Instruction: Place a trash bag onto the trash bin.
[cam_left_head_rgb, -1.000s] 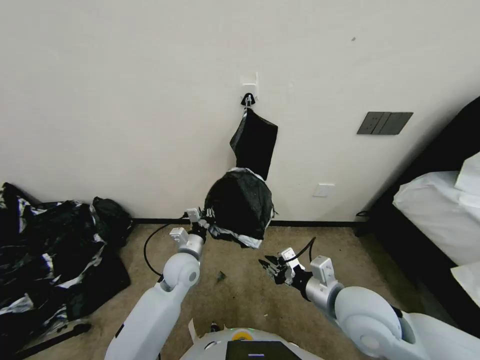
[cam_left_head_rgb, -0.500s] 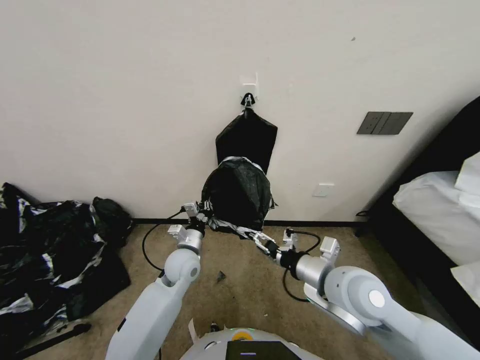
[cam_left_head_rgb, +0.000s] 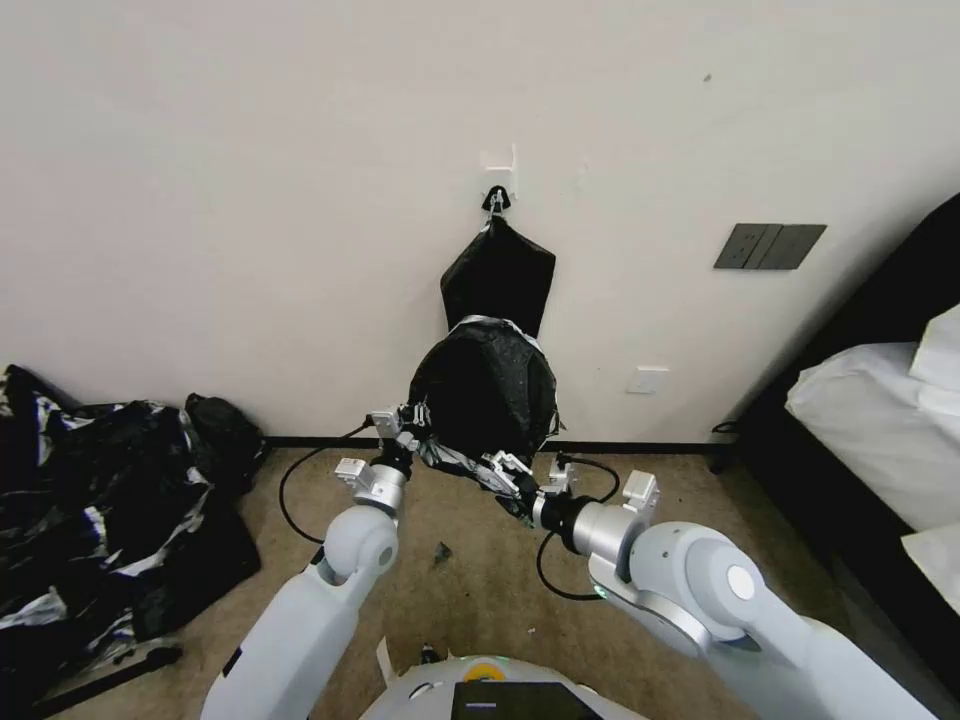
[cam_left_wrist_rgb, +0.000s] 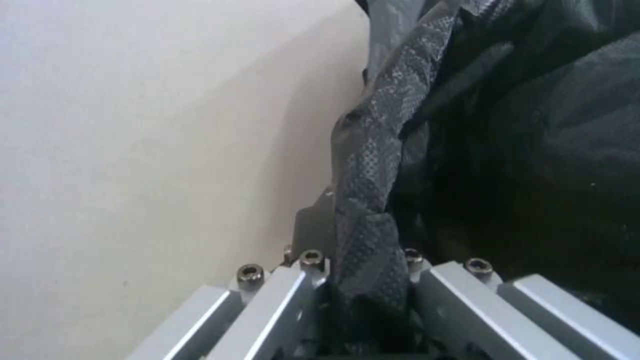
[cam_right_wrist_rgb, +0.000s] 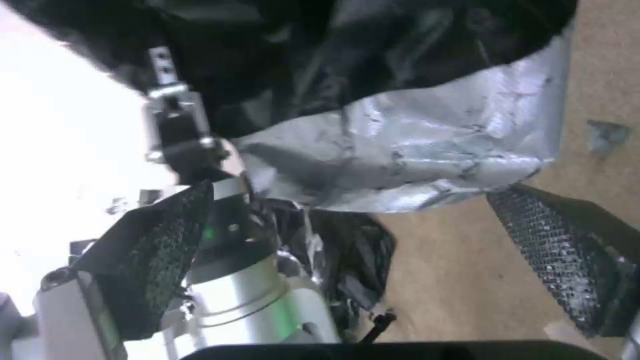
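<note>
Nearest to the robot, on the brown carpet (cam_left_head_rgb: 480, 590), the right tool (cam_left_head_rgb: 510, 472) reaches forward and up to the lower edge of the trash bag (cam_left_head_rgb: 487, 395); its two mesh-covered fingers (cam_right_wrist_rgb: 560, 250) stand apart, released, with the silvery hem of the bag just before them and not between them. A little farther, the left tool (cam_left_head_rgb: 415, 420) is at the left side of the bag, and in the left wrist view its fingers are clenched on a twisted fold of the black plastic (cam_left_wrist_rgb: 373, 240). The bag is spread open and round, held above the floor in front of the white wall (cam_left_head_rgb: 250, 200). Behind it, a flat black bundle (cam_left_head_rgb: 500, 275) hangs from a hook (cam_left_head_rgb: 496, 200) on the wall. I cannot tell where the trash bin is. At far left a big heap of black and silvery plastic (cam_left_head_rgb: 100, 520) lies on the floor, and at right is a bed (cam_left_head_rgb: 880, 420)
</note>
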